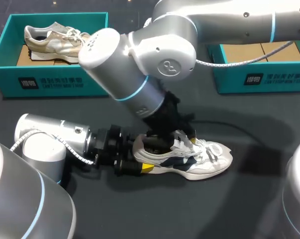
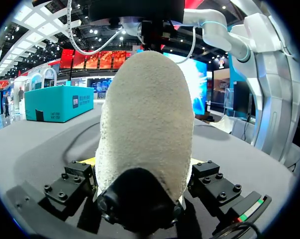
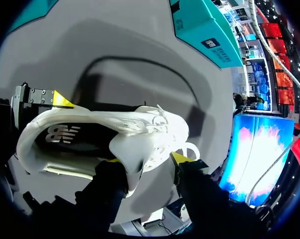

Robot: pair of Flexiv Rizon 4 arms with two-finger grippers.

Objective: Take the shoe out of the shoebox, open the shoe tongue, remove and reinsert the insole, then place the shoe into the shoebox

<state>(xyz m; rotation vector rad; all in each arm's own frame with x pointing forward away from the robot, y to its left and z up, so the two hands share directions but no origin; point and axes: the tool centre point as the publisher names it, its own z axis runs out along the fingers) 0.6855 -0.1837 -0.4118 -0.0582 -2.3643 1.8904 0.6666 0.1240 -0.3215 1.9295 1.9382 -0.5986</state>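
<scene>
We see the white shoe with navy panels standing on its sole near the middle of the dark table, outside both boxes, toe pointing right and heel pointing left. Our left gripper comes in low from the left and is clamped on the heel. In the left wrist view the heel's rough white back fills the space between the two fingers, with a yellow tip pressed to each side. Our right arm reaches in from the far right and comes down over the shoe's opening. Our right gripper has its fingers parted at the tongue. The tongue stands up from the opening and lies against one yellow tip, while the other tip stands clear of it beside the laces. Through the shoe's mouth we can see the dark insole lying inside. At the far left of the table sits a teal shoebox with a beige shoe lying in it. At the far right sits a second teal shoebox, its cardboard floor showing
</scene>
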